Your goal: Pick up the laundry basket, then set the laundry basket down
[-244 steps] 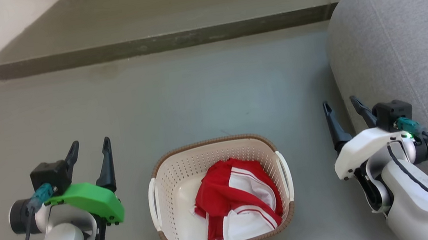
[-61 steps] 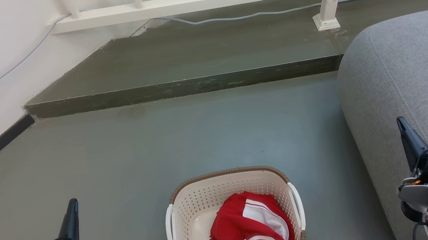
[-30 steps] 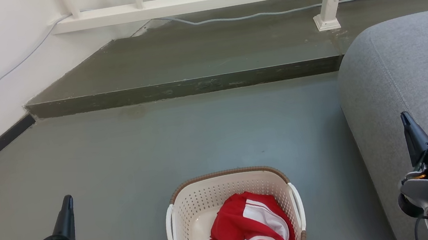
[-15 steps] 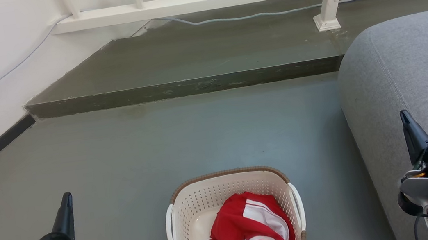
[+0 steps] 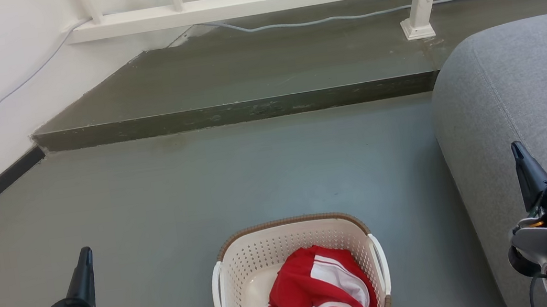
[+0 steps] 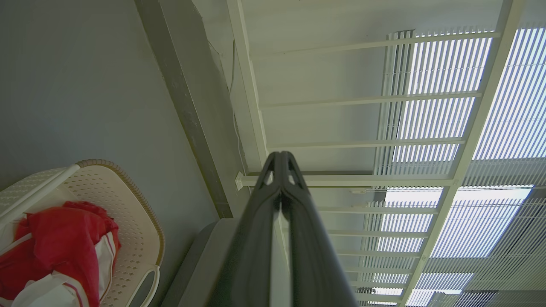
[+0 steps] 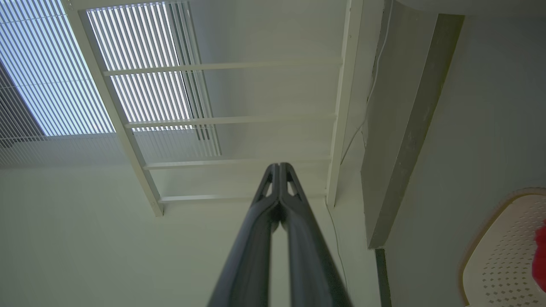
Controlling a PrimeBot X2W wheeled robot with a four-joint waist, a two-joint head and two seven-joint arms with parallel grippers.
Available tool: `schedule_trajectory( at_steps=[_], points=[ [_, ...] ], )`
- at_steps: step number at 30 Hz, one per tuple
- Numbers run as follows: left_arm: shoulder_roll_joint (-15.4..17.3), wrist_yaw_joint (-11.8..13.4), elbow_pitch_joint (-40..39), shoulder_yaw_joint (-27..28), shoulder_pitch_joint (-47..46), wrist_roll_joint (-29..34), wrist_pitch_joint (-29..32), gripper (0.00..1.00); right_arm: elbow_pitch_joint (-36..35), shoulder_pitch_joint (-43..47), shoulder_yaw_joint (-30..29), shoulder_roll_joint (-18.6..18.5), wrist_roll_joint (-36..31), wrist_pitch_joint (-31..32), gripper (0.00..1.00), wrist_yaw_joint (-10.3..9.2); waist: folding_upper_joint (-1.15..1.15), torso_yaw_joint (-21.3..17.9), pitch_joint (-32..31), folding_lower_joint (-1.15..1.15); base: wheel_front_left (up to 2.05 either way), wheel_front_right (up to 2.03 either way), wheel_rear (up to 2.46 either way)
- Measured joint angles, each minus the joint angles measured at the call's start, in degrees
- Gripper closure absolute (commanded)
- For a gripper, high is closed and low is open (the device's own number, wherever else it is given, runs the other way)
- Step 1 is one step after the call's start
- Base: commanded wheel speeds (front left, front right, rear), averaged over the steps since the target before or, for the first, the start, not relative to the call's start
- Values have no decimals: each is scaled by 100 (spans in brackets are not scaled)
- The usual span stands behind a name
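- Placement: the cream-white perforated plastic laundry basket (image 5: 261, 258) with a brown woven-look rim stands upright on the grey-green floor (image 5: 203, 184), near the grey upholstered sofa (image 5: 524, 89) on the robot's right of it, not touching it.
- Load: a crumpled red-and-white garment (image 5: 323, 289) lies inside, so expect little weight. The shell looks stiff but thin, and likely to tip if you hold it by one side.
- Holds: the two white side handles (image 5: 216, 293), one facing the sofa and one facing away, are the natural grips. Smooth plastic may slip between narrow fingers.
- Left gripper (image 6: 280, 160): fingers pressed together on nothing, farther from the sofa than the basket and clear of it.
- Right gripper (image 7: 279, 170): likewise closed tight and empty, at the sofa's front edge. Whether it touches the fabric, you cannot tell.
- Stage: a floored basket with both grippers free fits one awaiting its lift as well as one set down.
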Motion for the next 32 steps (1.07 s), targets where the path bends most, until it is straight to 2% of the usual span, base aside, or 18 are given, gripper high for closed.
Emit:
schedule_trajectory(
  at_steps=[32],
  points=[
    [-8, -20, 65, 24, -3, 1, 5, 100, 30, -4, -18, 4, 0, 5, 100, 2, 0, 0, -2, 0, 0, 0, 0]
  ],
)
